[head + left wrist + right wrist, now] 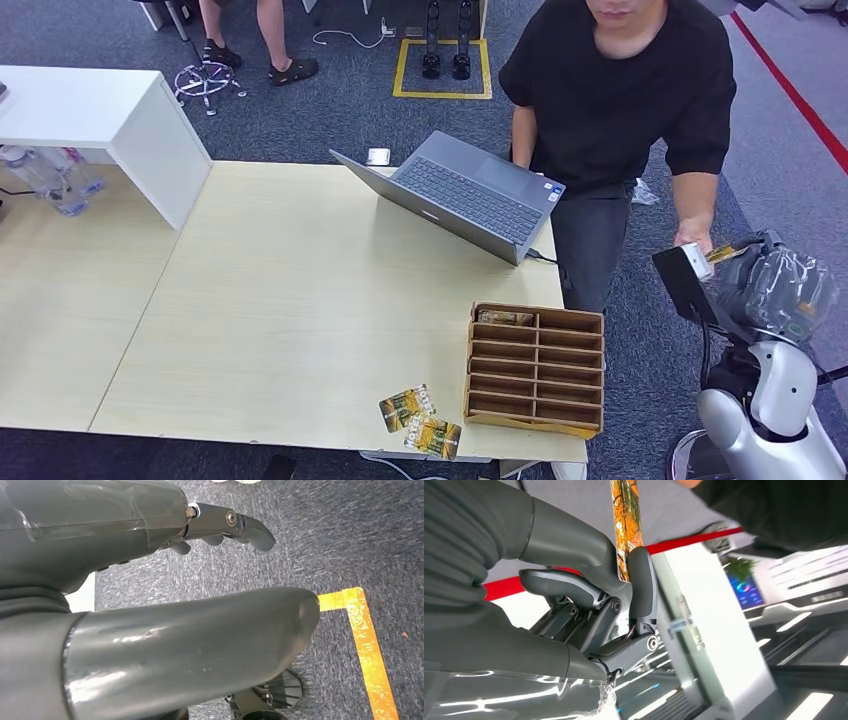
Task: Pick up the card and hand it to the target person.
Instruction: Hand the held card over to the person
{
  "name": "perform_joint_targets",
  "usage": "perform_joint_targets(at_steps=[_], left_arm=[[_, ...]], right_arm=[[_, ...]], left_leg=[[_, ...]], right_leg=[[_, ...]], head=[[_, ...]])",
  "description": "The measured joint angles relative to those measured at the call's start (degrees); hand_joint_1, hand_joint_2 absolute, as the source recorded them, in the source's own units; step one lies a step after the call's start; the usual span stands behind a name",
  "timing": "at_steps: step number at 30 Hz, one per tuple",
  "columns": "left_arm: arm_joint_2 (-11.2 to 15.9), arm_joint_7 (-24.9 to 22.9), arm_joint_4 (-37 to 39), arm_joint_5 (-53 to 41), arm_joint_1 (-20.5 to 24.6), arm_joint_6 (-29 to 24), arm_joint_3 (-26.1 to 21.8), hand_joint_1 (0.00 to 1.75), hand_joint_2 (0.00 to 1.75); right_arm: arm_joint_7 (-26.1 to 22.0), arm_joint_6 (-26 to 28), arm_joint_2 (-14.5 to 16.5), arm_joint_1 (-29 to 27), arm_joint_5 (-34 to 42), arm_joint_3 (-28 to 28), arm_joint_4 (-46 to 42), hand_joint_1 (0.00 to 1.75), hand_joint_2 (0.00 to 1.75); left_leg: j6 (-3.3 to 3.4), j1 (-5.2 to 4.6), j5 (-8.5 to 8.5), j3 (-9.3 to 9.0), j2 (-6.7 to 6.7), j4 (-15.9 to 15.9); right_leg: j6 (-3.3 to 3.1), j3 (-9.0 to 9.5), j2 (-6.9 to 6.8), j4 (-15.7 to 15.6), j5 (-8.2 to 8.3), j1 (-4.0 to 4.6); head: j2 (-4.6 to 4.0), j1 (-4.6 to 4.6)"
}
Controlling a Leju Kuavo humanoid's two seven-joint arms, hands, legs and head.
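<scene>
1 card (626,525) pinched in right hand (589,600), person's hand (692,236) touching it, print unreadable

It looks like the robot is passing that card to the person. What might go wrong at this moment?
The right hand pinches the card by one end only, between thumb and a finger, so it might slip and fall to the carpet before the person's hand has a firm hold. If the robot keeps its pinch as the person pulls, the card may bend. The card is held beyond the table edge, so nothing would catch it.
</scene>
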State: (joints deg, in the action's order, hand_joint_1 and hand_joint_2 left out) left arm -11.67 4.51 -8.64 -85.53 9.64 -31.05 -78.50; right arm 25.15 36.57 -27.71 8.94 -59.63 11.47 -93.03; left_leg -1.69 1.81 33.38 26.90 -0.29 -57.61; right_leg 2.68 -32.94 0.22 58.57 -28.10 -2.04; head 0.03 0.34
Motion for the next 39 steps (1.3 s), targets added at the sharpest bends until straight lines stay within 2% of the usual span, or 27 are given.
perform_joint_targets(at_steps=[14, 15, 18, 19, 21, 29, 39], left_arm=[[0.0, 0.3, 0.0, -0.1, 0.0, 0.1, 0.5, 0.00, 0.00], [0.0, 0.3, 0.0, -0.1, 0.0, 0.1, 0.5, 0.00, 0.00], [0.0, 0.4, 0.0, -0.1, 0.0, 0.2, 0.6, 0.00, 0.00], [0.0, 0.4, 0.0, -0.1, 0.0, 0.2, 0.6, 0.00, 0.00], [0.0, 0.4, 0.0, -0.2, 0.0, 0.2, 0.6, 0.00, 0.00], [0.0, 0.5, 0.0, -0.2, 0.0, 0.2, 0.6, 0.00, 0.00], [0.0, 0.5, 0.0, -0.1, 0.0, 0.2, 0.6, 0.00, 0.00]], right_arm=[[-0.8, 1.4, 2.8, -2.2, -2.2, -2.1, 7.9, 1.59, 1.75], [-0.8, 1.4, 2.9, -2.3, -2.2, -2.2, 8.1, 1.47, 1.75], [-0.6, 1.1, 3.3, -2.5, -2.6, -2.3, 8.7, 0.34, 1.75], [-0.6, 1.0, 3.4, -2.6, -2.7, -2.4, 8.9, 0.06, 1.75], [-0.5, 0.8, 3.6, -2.9, -2.9, -2.5, 9.2, 0.00, 1.75], [-0.3, -2.8, 3.8, -3.3, -2.1, -2.6, 9.8, 0.00, 1.75], [-0.1, -2.9, 3.8, -4.3, -1.7, -2.7, 8.6, 0.00, 1.75]], left_leg=[[0.00, 0.00, 0.00, -0.02, 0.02, 0.0], [0.00, 0.00, 0.00, -0.03, 0.02, 0.0], [0.00, 0.00, 0.00, -0.07, 0.02, 0.0], [0.00, 0.00, 0.00, -0.07, 0.02, 0.0], [0.00, 0.00, 0.00, -0.06, 0.02, 0.0], [0.00, 0.00, 0.00, -0.02, 0.03, 0.0], [0.00, 0.00, 0.00, -0.04, 0.03, 0.0]], right_leg=[[0.00, 0.00, 0.04, 0.0, 0.00, -0.01], [0.00, 0.00, 0.04, 0.0, 0.00, -0.01], [0.00, -0.01, 0.03, 0.0, 0.00, 0.00], [0.00, -0.01, 0.03, 0.0, 0.00, 0.00], [0.00, -0.01, 0.03, 0.0, 0.00, 0.00], [0.00, 0.00, 0.05, 0.0, 0.00, -0.01], [0.00, 0.00, 0.05, 0.0, 0.00, -0.01]], head=[[-0.01, -0.01], [0.00, 0.00], [0.00, -0.01], [-0.01, -0.01], [-0.01, -0.01], [0.00, -0.01], [0.00, -0.01]])
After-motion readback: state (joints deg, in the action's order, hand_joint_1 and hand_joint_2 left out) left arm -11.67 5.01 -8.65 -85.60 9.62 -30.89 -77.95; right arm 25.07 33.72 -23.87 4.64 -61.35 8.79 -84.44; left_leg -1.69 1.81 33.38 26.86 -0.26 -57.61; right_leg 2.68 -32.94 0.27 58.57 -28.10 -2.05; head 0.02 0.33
